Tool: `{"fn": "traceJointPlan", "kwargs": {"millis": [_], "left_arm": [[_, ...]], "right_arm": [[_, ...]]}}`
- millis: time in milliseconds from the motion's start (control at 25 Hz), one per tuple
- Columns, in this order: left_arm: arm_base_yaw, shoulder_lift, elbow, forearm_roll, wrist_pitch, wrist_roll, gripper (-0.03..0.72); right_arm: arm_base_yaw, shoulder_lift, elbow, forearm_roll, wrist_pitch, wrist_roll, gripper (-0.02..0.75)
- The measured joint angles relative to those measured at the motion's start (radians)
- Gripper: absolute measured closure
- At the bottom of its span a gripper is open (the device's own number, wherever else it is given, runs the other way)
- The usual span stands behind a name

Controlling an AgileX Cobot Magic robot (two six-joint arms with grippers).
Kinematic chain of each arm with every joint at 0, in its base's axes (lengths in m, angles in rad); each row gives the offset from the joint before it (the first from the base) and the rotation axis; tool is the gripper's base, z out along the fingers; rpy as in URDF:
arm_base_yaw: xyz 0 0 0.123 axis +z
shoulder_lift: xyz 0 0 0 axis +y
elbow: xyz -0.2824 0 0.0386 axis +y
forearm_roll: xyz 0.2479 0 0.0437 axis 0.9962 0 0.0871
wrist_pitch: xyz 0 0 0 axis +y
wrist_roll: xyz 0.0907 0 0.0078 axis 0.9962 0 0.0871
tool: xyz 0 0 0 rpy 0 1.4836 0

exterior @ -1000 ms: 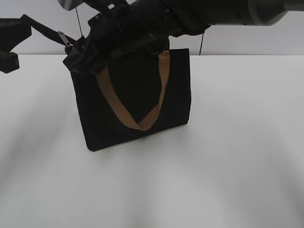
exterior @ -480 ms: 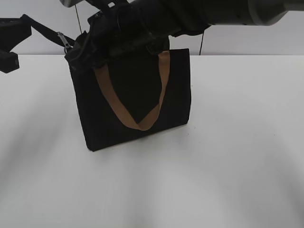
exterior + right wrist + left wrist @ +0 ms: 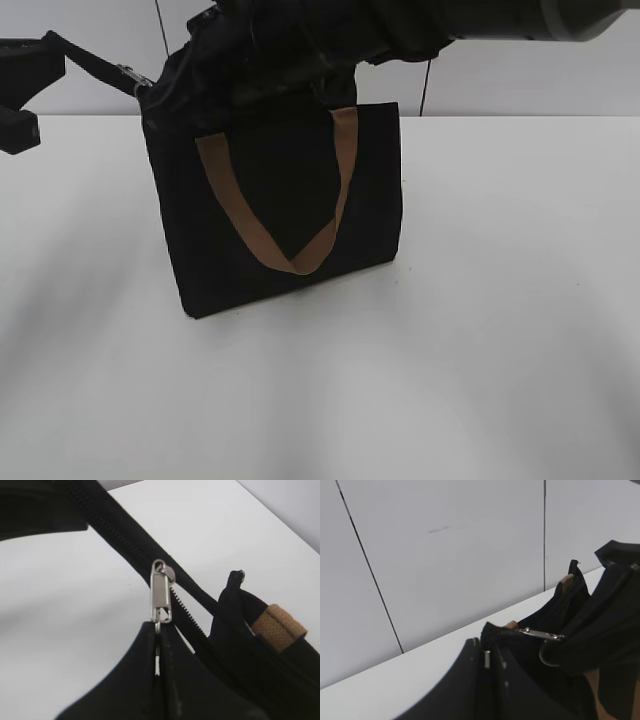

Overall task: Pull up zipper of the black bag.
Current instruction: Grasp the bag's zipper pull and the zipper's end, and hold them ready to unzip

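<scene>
The black bag [image 3: 290, 200] stands upright on the white table, its tan strap handle [image 3: 290, 262] hanging down the front. The zipper's silver pull tab [image 3: 133, 75] sits at the bag's top left corner. It also shows in the right wrist view [image 3: 161, 597] on the black zip line [image 3: 115, 530], and in the left wrist view [image 3: 540, 633]. My right gripper [image 3: 159, 635] is shut on the pull's ring and hangs over the bag's top left [image 3: 165, 85]. My left gripper [image 3: 487, 657] is shut on the black fabric end of the zip line [image 3: 60, 50], left of the bag.
The white table [image 3: 480, 330] spreads around the bag. A pale panelled wall [image 3: 445, 555] runs close behind the table's far edge. The right arm's dark bulk [image 3: 400, 30] covers the bag's top edge. A second tan strap [image 3: 280, 627] shows inside the bag's mouth.
My right gripper has risen a little with the pull. The pull tab now lies flatter at the top left corner, and more of the front strap is uncovered. The left arm has stayed put.
</scene>
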Motion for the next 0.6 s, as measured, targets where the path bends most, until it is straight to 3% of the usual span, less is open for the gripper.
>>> {"fn": "traceJointPlan", "kwargs": {"millis": [600], "left_arm": [[-0.002, -0.006, 0.0, 0.005, 0.03, 0.0, 0.669]], "right_arm": [[-0.084, -0.021, -0.003, -0.064, 0.088, 0.19, 0.753]]}}
